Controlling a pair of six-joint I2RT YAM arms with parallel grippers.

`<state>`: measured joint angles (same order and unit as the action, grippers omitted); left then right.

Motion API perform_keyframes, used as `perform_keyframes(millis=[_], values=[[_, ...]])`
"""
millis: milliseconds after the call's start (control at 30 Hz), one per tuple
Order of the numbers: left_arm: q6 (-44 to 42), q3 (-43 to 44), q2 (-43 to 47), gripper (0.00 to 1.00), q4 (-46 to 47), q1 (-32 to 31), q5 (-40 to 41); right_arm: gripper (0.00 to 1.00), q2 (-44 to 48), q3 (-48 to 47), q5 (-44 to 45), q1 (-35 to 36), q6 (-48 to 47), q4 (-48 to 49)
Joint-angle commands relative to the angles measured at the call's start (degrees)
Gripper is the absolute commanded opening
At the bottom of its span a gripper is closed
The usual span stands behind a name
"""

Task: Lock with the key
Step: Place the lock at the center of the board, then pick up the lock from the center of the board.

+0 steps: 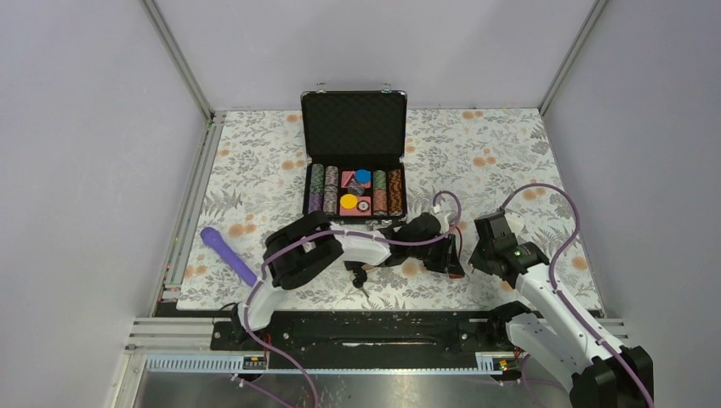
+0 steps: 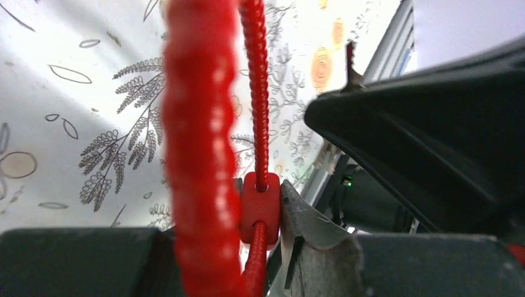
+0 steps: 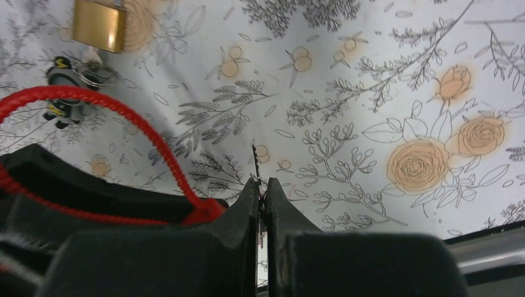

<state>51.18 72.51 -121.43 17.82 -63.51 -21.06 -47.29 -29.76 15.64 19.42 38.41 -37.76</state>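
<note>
My left gripper (image 2: 263, 190) is shut on a small red block (image 2: 260, 207) threaded on a ribbed red cord (image 2: 204, 142), which loops up close past the lens. My right gripper (image 3: 261, 185) is shut on the key (image 3: 254, 162); only its thin toothed blade shows, sticking out past the fingertips. In the top view both grippers, left (image 1: 446, 246) and right (image 1: 474, 255), hang tip to tip over the near right part of the mat. A brass padlock (image 3: 98, 25) lies on the mat, apart from both, with a small toy figure on a key ring beside it. The red cord (image 3: 124, 108) arcs toward them.
An open black case (image 1: 353, 119) filled with poker chips stands at the back middle of the flowered mat (image 1: 510, 161). A purple stick (image 1: 228, 253) lies at the near left. A metal rail (image 1: 383, 327) runs along the near edge, and grey walls close in both sides.
</note>
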Motion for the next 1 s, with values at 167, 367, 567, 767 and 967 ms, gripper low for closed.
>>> perform_keyframes(millis=[167,367,567,767,967], values=[[5.71,6.02,-3.33,0.27,-2.16,-2.15,1.37,0.00,-1.59,2.04,1.98,-0.30,9.11,-3.00],[6.26,5.98,-3.31,0.55,-5.35,-2.15,1.14,0.08,-2.55,3.50,2.81,-0.30,11.88,-3.29],[3.61,3.84,0.06,0.69,-9.29,-2.16,4.75,0.42,-2.65,2.52,2.61,-0.34,12.46,-3.35],[0.44,0.38,5.38,0.71,-12.34,-2.15,10.32,0.56,-0.10,-0.17,2.34,-0.36,12.70,-3.84],[-2.12,-5.34,12.41,0.71,-13.56,-2.06,18.80,0.62,-1.48,-2.52,1.17,-0.35,11.22,-0.42]])
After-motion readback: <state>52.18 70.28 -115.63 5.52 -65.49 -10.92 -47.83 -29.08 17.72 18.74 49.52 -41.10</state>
